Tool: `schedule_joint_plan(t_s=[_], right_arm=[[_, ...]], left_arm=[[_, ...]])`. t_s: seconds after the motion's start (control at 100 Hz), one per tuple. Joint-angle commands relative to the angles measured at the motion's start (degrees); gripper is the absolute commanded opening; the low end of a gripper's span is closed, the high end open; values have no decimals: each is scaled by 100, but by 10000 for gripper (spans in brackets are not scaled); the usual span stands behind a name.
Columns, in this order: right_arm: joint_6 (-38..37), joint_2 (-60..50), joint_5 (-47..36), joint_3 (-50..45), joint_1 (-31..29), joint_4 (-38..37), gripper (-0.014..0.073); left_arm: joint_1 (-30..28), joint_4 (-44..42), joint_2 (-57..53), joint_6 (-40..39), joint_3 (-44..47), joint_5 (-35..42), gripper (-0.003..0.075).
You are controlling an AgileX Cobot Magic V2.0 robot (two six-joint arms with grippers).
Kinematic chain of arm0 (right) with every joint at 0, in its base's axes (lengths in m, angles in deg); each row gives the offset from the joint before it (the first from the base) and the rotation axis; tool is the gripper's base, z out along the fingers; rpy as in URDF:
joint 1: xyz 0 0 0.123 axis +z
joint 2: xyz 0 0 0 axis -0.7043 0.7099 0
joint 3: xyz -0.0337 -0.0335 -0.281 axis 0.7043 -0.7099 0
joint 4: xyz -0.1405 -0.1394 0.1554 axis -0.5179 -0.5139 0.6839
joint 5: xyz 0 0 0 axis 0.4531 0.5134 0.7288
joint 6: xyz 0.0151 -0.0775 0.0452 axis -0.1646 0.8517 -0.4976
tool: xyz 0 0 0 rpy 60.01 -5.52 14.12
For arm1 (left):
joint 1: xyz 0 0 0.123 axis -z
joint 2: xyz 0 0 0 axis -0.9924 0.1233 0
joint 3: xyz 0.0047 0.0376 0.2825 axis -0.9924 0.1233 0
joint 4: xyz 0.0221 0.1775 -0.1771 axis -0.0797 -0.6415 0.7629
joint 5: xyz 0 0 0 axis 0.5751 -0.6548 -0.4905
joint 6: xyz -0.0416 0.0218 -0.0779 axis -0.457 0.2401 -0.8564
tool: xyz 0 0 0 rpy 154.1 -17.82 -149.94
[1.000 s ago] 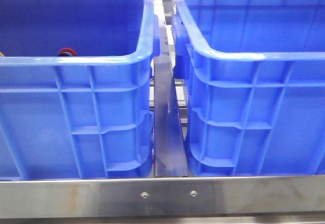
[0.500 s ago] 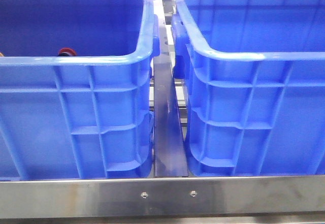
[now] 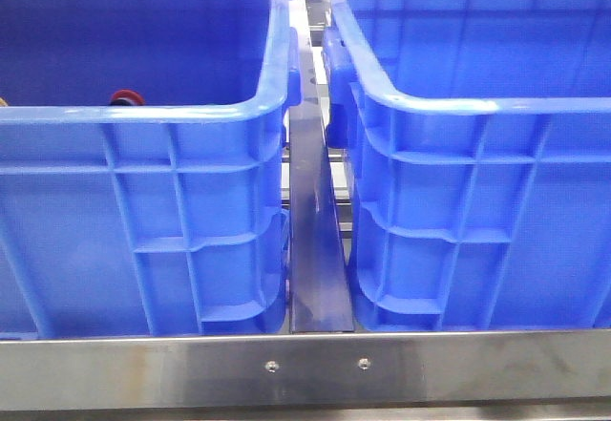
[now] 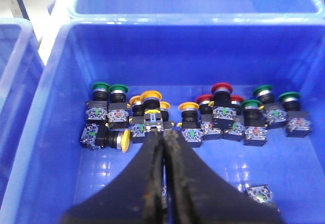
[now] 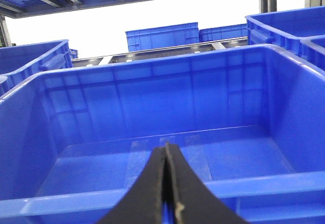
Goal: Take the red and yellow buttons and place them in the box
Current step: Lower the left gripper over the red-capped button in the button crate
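In the left wrist view, several push buttons lie in a row on the floor of the left blue crate [image 4: 51, 132]. Among them are red buttons [image 4: 222, 88] and yellow buttons [image 4: 151, 95], one yellow button [image 4: 123, 140] lying on its side. My left gripper [image 4: 163, 135] hovers above this row, shut and holding nothing, its tips just short of the yellow ones. My right gripper [image 5: 166, 145] is shut and empty over the near rim of the box [image 5: 152, 196], whose floor shows nothing in it. In the front view one red button [image 3: 124, 97] and part of a yellow one peek over the left crate's rim [image 3: 143, 114]; neither gripper shows there.
Green buttons [image 4: 101, 87] [image 4: 263, 90] sit at both ends of the row. A loose contact block [image 4: 258, 192] lies apart nearer the gripper. A narrow metal gap [image 3: 315, 249] separates the two crates. More blue crates [image 5: 162, 35] stand behind, and a steel rail [image 3: 305, 368] runs along the front.
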Motion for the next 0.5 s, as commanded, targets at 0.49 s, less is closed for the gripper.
schedule_joint_plan(t_s=[0.49], right_arm=[[14, -123, -489, 112, 5, -38, -69]], left_arm=[[32, -66, 1573, 23, -452, 58, 281]])
